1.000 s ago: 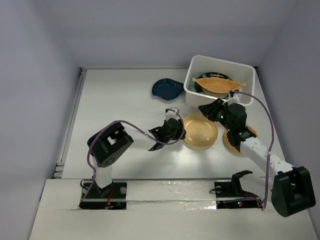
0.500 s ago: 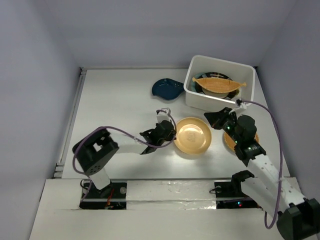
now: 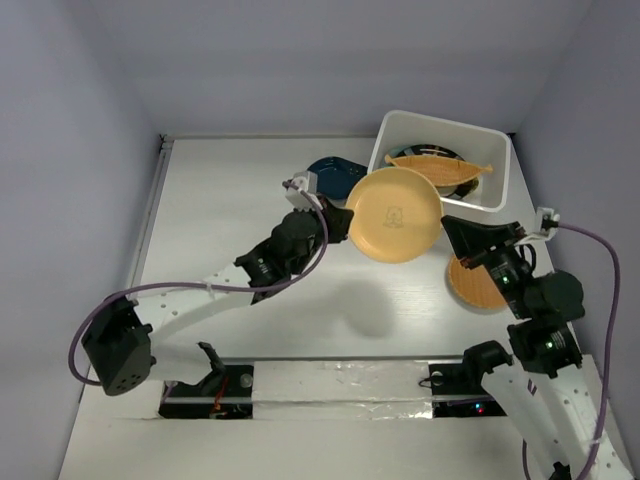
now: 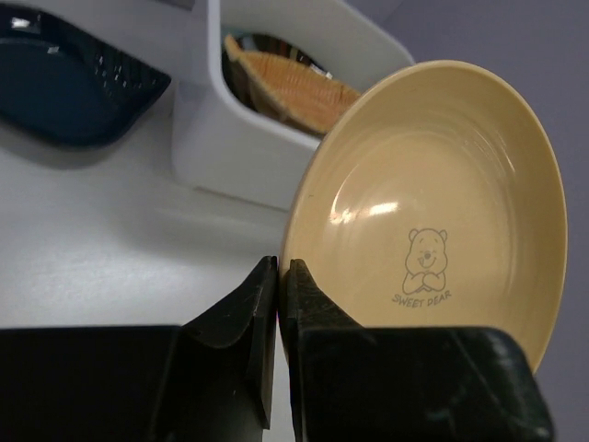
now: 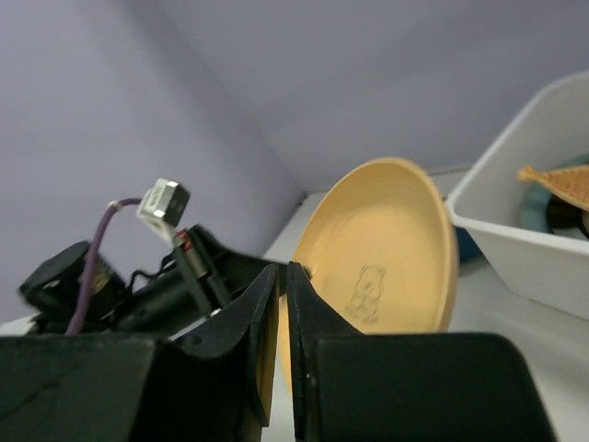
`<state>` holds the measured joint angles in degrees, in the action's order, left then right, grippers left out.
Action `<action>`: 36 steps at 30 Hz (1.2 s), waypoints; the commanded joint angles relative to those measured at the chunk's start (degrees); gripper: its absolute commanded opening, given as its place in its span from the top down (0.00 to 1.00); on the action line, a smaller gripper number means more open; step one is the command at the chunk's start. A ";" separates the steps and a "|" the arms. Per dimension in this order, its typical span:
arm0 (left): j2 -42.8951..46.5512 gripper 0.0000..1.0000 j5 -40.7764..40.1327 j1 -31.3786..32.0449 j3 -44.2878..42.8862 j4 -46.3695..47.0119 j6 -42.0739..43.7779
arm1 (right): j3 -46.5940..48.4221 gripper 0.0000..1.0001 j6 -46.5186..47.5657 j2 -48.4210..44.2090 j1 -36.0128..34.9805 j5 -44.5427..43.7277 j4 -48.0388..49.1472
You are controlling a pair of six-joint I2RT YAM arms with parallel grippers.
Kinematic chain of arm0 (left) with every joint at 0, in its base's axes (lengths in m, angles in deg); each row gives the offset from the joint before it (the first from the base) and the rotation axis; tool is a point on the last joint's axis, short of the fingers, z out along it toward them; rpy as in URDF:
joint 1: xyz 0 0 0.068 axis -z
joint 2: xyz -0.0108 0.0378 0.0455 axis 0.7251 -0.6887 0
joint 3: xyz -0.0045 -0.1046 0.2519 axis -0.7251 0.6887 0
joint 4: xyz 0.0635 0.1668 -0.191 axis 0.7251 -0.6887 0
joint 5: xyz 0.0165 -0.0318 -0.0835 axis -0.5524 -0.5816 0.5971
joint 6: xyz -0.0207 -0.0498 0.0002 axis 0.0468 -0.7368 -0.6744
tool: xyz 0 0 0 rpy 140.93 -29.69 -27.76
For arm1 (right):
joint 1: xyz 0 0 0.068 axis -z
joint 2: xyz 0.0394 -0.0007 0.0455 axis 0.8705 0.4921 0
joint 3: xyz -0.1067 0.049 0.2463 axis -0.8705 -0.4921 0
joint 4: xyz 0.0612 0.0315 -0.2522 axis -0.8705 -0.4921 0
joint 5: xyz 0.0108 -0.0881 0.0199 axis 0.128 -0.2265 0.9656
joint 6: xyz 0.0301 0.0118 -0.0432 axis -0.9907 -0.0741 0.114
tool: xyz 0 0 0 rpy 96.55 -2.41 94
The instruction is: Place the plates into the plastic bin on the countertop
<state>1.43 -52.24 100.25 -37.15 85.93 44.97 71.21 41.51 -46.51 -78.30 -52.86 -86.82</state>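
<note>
The step in hand is the carry. The left gripper (image 3: pixel 343 222) is clamped on the near rim of the printed tan plate (image 3: pixel 393 213), its jaws pressed tight on the thin edge. It holds the plate clear of the bench (image 3: pixel 230 200), tilted up on edge with its printed face turned up and toward the arms. The plastic bin (image 3: pixel 447 119) stands just beyond and to the right of that gripper, and in the top view the plate's far edge overlaps the bin's near-left corner. 1 leaf-shaped woven plate (image 3: pixel 440 167) already lies inside. The next move, as I judge it, calls for lifting the plate over the rolled rim, levelling it above the opening, and only then letting go. The right gripper (image 5: pixel 282 272) is closed on nothing and hangs over the small orange plate (image 3: pixel 478 285) on the bench. The navy plate (image 3: pixel 325 175) sits just beyond the left gripper.
</note>
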 commanded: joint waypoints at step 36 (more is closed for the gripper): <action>-36.59 0.71 3.11 7.56 -42.91 -5.57 12.56 | 9.48 0.85 4.43 -12.61 -0.59 -0.87 -14.79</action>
<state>-42.62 -49.75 102.59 -85.74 73.17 56.07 78.94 44.41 -57.61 -78.30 -52.86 -101.62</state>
